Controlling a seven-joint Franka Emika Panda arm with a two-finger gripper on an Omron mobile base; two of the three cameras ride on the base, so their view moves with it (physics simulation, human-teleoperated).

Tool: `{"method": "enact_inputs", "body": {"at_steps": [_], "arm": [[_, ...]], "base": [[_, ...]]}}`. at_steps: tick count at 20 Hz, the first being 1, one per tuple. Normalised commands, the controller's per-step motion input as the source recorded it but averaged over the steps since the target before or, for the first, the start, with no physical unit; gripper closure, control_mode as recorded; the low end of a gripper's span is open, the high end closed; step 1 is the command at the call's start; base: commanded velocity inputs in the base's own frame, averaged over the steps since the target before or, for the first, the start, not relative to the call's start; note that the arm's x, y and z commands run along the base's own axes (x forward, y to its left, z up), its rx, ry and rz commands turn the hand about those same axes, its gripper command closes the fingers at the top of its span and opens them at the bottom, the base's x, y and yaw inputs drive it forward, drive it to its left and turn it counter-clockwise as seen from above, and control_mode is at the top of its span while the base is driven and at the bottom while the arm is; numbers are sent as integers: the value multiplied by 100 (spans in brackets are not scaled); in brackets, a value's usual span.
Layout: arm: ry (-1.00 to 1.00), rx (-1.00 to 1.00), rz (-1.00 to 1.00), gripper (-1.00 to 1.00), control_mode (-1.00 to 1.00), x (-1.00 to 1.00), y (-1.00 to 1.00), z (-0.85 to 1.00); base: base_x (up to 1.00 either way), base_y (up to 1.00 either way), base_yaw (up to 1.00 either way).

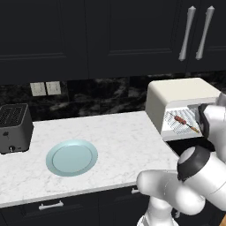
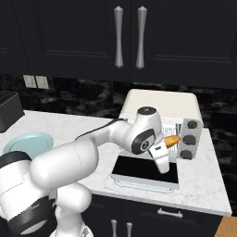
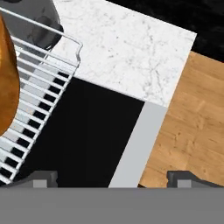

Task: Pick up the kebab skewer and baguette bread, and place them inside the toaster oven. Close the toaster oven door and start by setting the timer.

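The cream-white toaster oven (image 2: pixel 159 104) stands with its door (image 2: pixel 146 170) folded down flat, dark glass up. On its wire rack (image 1: pixel 178 121) lies the kebab skewer (image 1: pixel 182 120). The golden-brown baguette bread (image 2: pixel 172 140) rests on the rack's right part, close to the grey knobs (image 2: pixel 189 139); it also shows at the left edge of the hand view (image 3: pixel 6 87). My gripper (image 3: pixel 113 179) hangs open over the door glass (image 3: pixel 87 131) and its pale handle bar (image 3: pixel 138 144), just in front of the rack (image 3: pixel 39 83). Nothing is between its fingertips (image 3: pixel 41 178).
A round light-blue plate (image 1: pixel 72 157) lies on the white marble counter (image 1: pixel 119 132), with a dark slot toaster (image 1: pixel 13 128) at the far left. Dark cabinets (image 2: pixel 129 37) hang above. The counter ends right of the oven, with wood floor (image 3: pixel 192 122) beyond.
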Motion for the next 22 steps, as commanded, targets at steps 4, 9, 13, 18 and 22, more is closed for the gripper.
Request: {"method": "enact_inputs", "body": {"at_steps": [4,9,13,18,22], "arm": [[2,4,0,-100,-100,-16,1,-43],[0,5,0,-100,-100,1,5,-37],[0,3,0,-100,-100,24,5,-19],[0,0,0,-100,-100,20,0,-14],[0,0,0,-100,-100,11,0,-20]], "base": [[0,0,0],[0,0,0],[0,0,0],[0,0,0],[0,0,0]]}}
